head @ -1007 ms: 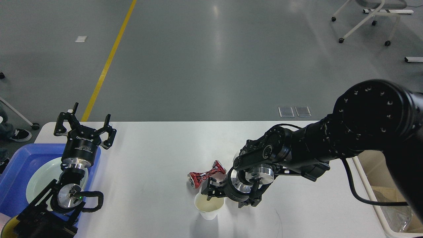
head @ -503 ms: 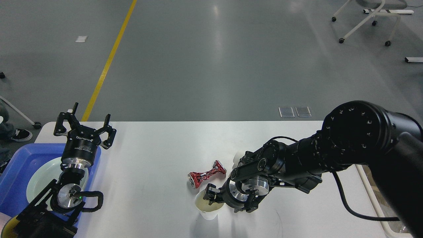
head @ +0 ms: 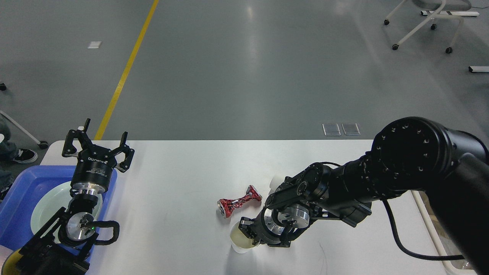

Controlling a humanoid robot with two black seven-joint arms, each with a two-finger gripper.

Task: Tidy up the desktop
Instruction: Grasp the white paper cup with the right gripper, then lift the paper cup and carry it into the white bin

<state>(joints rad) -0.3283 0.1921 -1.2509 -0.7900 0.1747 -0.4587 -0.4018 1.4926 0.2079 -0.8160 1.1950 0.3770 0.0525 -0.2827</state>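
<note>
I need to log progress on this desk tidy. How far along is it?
Done, apparently: a pale plate sits in the blue tray at the left. In hand: the right gripper is at the rim of the white paper cup; whether it grips is unclear. Left: the crushed red can lies on the desktop. The left gripper is open and holds nothing.

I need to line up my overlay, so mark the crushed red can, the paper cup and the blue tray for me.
crushed red can [head: 239,201], head view, on its pinched middle.
paper cup [head: 240,240], head view, on the open mouth's inside.
blue tray [head: 21,191], head view, on the bare left floor beside the plate.
</note>
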